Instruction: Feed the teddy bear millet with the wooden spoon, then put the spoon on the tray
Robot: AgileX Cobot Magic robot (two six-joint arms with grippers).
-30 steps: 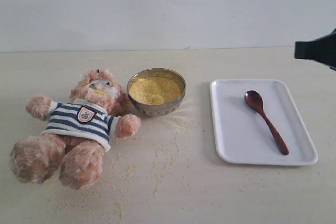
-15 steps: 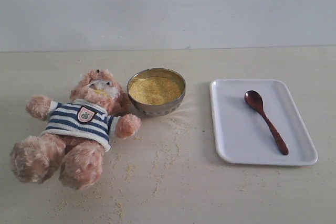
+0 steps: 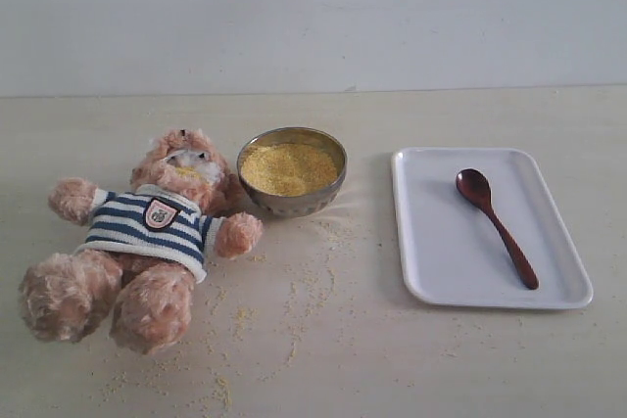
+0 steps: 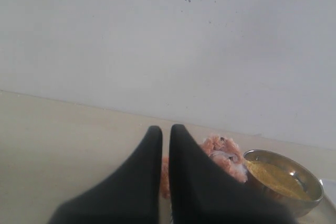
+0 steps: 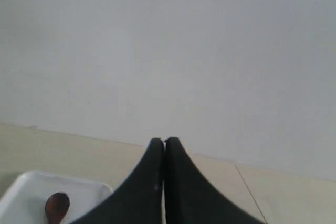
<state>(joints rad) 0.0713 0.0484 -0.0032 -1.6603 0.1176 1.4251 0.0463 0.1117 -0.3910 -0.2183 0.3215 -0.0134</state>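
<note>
Tabletop, exterior view: pale tabletop [image 3: 441,369] fills the lower two thirds of the frame, with a plain light wall [image 3: 313,17] behind it.
Teddy bear, exterior view: the teddy bear [image 3: 147,242] lies on its back at the left of the frame, head toward the wall, and yellow grains cling to its white muzzle.
Bowl, exterior view: a round metal bowl [image 3: 294,205] stands at centre, just right of the bear's head and touching its fur.
Millet, exterior view: the millet [image 3: 289,168] fills the bowl nearly to the rim; loose grains [image 3: 304,291] are strewn over the tabletop from the bowl toward the lower left.
Tray, exterior view: the tray [image 3: 441,242] lies flat at the right of the frame, apart from the bowl.
Wooden spoon, exterior view: the wooden spoon [image 3: 495,225] rests on the tray, bowl end toward the wall and handle slanting to the lower right.
Left jaws, left wrist view: black, closed to a thin slit, gripping nothing.
Beyond the left jaws: the bear's head [image 4: 223,153] shows beside them, with the bowl [image 4: 310,203] and its millet [image 4: 273,177] next to it.
Right jaws, right wrist view: black, pressed together at the tips, with nothing between them.
Beside the right jaws: a corner of the tray [image 5: 21,192] shows, with the spoon's dark bowl end [image 5: 56,205] lying on it.
</note>
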